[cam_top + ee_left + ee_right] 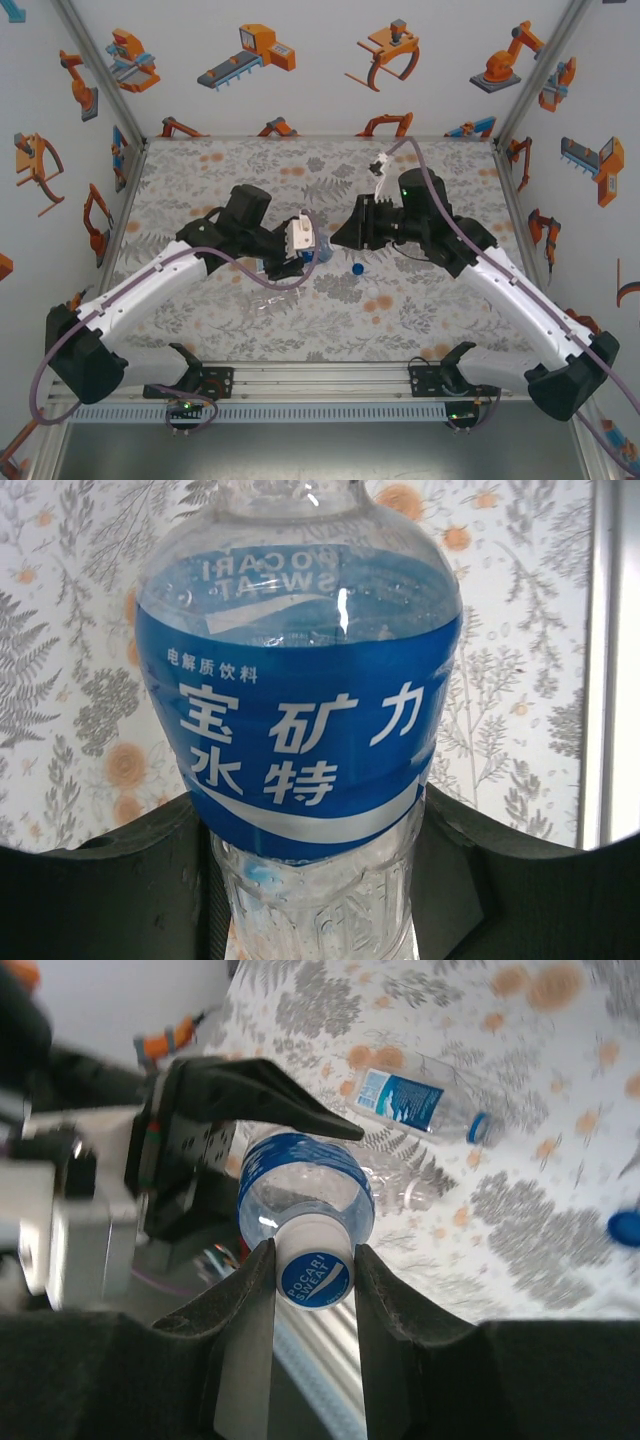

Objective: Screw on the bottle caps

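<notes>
My left gripper (305, 243) is shut on the lower body of a clear bottle (300, 710) with a blue-and-white label band, one dark finger on each side of it (318, 875). The bottle's neck points at the right arm. My right gripper (315, 1268) is shut on the white bottle cap with a blue top (316, 1278), which sits on that bottle's mouth (305, 1195). In the top view both grippers meet over the middle of the mat, the right gripper (338, 238) just right of the bottle's neck (323, 252).
A loose blue cap (357, 269) (625, 1228) lies on the floral mat just in front of the right gripper. A labelled bottle with a blue ring on its open neck and an unlabelled clear bottle (268, 303) lie on the mat under the left arm. Walls enclose three sides.
</notes>
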Motion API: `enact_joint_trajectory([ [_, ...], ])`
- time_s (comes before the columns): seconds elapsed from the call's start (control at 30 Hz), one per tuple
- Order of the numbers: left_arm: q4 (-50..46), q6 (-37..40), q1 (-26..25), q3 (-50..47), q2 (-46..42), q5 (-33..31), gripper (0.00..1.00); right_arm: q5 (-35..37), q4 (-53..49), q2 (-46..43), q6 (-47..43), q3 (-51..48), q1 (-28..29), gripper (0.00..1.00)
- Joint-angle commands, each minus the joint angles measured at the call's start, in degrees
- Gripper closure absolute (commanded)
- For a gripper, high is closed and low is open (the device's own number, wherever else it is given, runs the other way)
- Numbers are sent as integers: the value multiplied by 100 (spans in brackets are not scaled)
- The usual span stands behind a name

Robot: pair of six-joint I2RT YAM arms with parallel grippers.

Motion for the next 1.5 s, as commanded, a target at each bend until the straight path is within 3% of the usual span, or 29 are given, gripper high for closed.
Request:
enact_joint_trajectory([
  [0.0,780,-208,-31,162,124,-437,100,525,-41,101,2578,-273,52,100],
  [0.13,838,-219,-28,203,222,-483,100,621,584,36,2871,-494,52,100],
  [0.23,830,-180,-28,197,250,-383,100,720,658,-50,2303,-451,47,100],
  [0.4,575,-43,-32,241,245,-181,100,574,711,-337,226,-251,38,51],
  [0.5,317,121,-28,250,195,136,100,177,719,-524,-1358,-175,43,39],
  [0.73,-481,362,-44,355,86,1117,99,-2010,141,-682,-5278,-9,47,37],
  [0.9,-972,446,-80,468,20,1345,100,-2785,-324,-698,-7008,62,43,37],
  [1.23,-1175,473,-163,479,-109,1434,100,-3012,-256,-462,-7220,16,42,57],
  [1.47,-1247,499,-166,463,-167,1412,100,-3065,-273,-506,-7212,-69,41,62],
])
